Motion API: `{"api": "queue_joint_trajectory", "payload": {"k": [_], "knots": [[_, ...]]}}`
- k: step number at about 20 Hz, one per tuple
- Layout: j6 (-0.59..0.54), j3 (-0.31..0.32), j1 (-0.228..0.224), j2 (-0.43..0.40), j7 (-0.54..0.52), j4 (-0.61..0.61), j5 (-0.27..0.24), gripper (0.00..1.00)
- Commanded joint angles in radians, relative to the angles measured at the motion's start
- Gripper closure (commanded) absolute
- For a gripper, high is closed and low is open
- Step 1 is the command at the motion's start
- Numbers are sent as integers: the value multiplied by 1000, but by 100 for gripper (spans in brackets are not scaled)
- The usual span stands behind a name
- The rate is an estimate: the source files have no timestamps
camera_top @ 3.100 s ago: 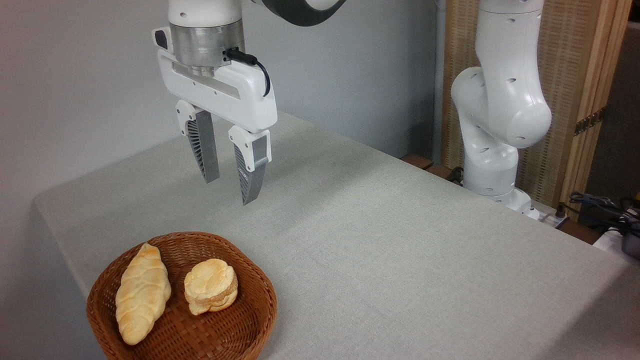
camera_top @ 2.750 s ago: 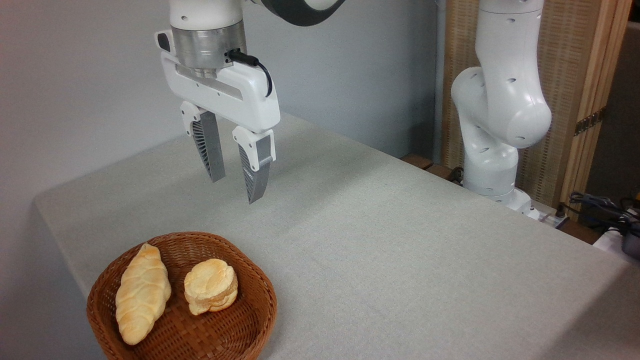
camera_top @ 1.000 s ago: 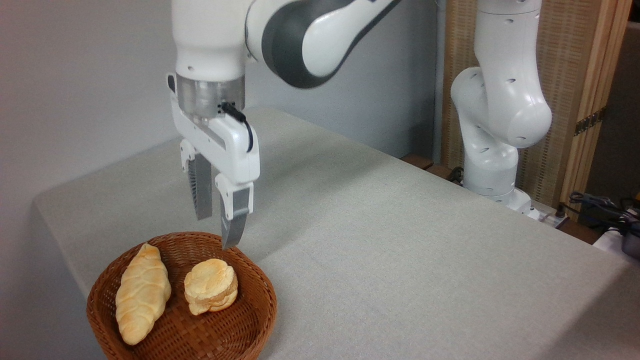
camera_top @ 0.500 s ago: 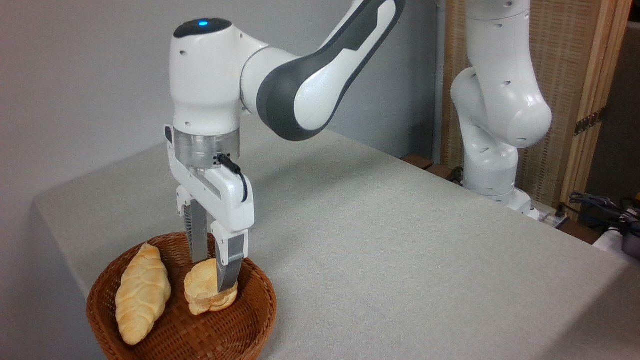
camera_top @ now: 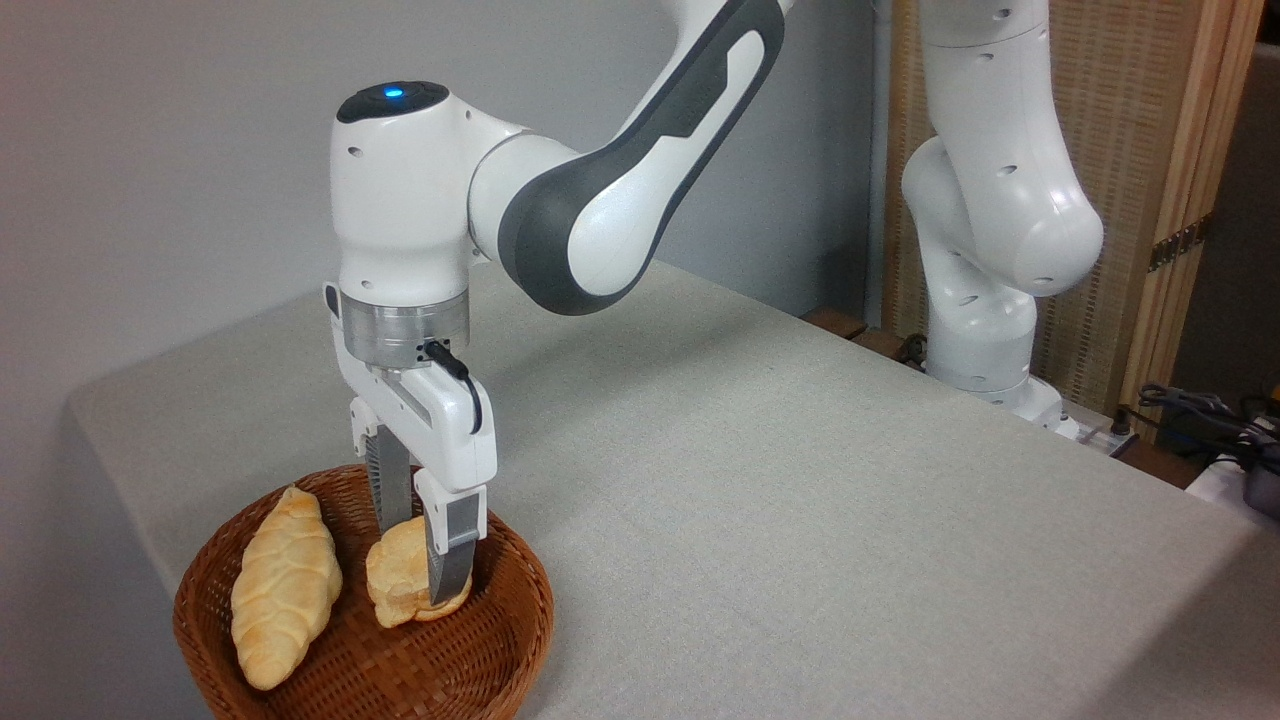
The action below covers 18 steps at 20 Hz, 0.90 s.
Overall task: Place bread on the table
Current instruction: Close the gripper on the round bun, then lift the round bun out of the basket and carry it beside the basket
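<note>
Camera view: pincer [camera_top: 420, 560] was lowered astride bread [camera_top: 398, 583] in basket [camera_top: 500, 640].
Pincer state: fully open.
Bread: judged light, soft, crushable; flanks best gripped gently.

Arm reaches in from upper right, wrist vertical. End effector [camera_top: 425, 560] points straight down, fingers [camera_top: 447, 545] fully parted

Gripper [camera_top: 425, 565]: fingers down around bread [camera_top: 398, 585], inside basket [camera_top: 500, 640]
Loaf [camera_top: 284, 584]: at bread's 9 o'clock
Table [camera_top: 800, 500]: cloth-covered, basket at 7 o'clock
</note>
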Motion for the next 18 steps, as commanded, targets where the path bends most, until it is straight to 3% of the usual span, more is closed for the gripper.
{"api": "queue_joint_trajectory", "payload": {"k": [1, 3, 11, 15, 18], "knots": [[14, 1, -3, 2, 16, 7, -21, 53], [9, 1, -3, 1, 14, 7, -21, 59], [5, 6, -1, -18, 14, 8, -21, 57], [-9, 11, -1, -112, 4, 11, -23, 57], [-118, 15, -1, -186, -7, 11, -23, 56]]}}
